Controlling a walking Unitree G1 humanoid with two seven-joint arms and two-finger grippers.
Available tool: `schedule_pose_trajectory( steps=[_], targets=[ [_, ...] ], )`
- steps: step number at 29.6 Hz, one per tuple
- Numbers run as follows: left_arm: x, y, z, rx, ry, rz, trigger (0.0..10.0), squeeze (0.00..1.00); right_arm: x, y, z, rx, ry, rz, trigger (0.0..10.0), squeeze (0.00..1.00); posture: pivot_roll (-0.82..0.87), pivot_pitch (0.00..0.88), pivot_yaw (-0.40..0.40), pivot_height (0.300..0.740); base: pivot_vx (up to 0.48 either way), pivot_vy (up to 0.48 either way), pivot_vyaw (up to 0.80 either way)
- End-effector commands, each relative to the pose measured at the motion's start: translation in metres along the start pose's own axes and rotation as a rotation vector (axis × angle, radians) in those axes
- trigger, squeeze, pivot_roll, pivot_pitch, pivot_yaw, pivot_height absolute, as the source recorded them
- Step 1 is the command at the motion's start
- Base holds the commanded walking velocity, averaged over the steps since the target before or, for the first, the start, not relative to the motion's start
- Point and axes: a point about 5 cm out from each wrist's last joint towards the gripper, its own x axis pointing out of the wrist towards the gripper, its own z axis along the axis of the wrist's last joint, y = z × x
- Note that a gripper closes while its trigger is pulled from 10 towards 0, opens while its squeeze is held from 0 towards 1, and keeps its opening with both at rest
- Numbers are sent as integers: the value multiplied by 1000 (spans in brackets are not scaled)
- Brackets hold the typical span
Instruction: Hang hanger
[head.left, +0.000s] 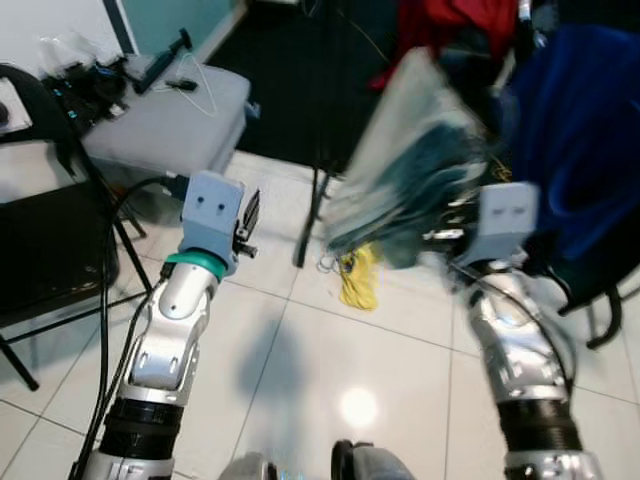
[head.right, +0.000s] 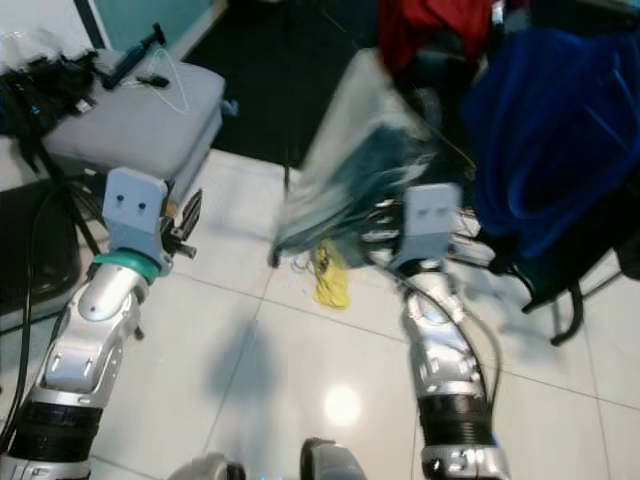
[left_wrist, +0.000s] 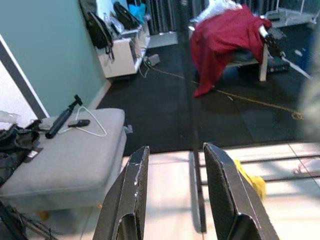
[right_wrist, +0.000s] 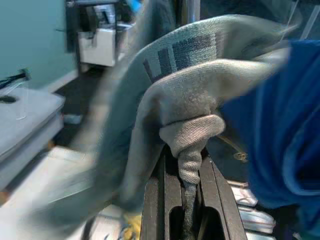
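Note:
A thin white cord lies on a grey ottoman (head.left: 170, 130) at the far left, also visible in the left wrist view. My left gripper (left_wrist: 172, 155) is open and empty, raised over the tiled floor short of the ottoman. My right gripper (right_wrist: 184, 167) is shut on a bunched fold of a grey and teal garment (right_wrist: 195, 95). That garment (head.left: 420, 165) is blurred and hangs up and to the left of my right wrist. Whether a hanger sits inside it I cannot tell.
A blue garment (head.left: 580, 140) hangs on the right over a chair base. Red cloth (left_wrist: 225, 35) drapes a bench farther back. A black stand pole (head.left: 318, 195) rises mid-floor beside a yellow object (head.left: 360, 275). A black chair (head.left: 40, 250) and cables sit at the left.

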Motion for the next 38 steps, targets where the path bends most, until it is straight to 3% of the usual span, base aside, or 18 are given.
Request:
schedule_pose_trajectory(
  steps=[1, 8, 11, 14, 19, 25, 38],
  targets=[
    [1, -3, -3, -1, 12, -19, 10000, 0, -1, -6, -7, 14, 34, -31, 10000, 0, -56, 85, 25, 740, 480, 0, 0],
    [3, -3, -2, 1, 6, -24, 10000, 0, 10, -21, -6, 102, 108, -99, 10000, 0, -56, 83, 33, 740, 480, 0, 0],
    [4, -3, -2, 3, 3, -26, 10000, 0, 22, -27, -3, 158, 181, -84, 10000, 0, -55, 82, 36, 740, 480, 0, 0],
    [4, -3, -2, 3, 3, -26, 10000, 0, 23, -28, -2, 160, 186, -80, 10000, 0, -55, 81, 35, 740, 480, 0, 0],
    [5, -2, 0, 4, -7, -27, 10000, 0, 41, -35, 9, 188, 262, -19, 10000, 0, -56, 71, 34, 740, 480, 0, 0],
    [6, -2, 1, 0, -16, -27, 10000, 0, 52, -40, 16, 236, 315, -4, 10000, 0, -54, 65, 29, 740, 480, 0, 0],
    [6, -4, 4, -1, -35, -42, 10000, 0, 66, -45, 26, 198, 335, 10, 10000, 0, -55, 58, 30, 740, 480, 0, 0]
  ],
)
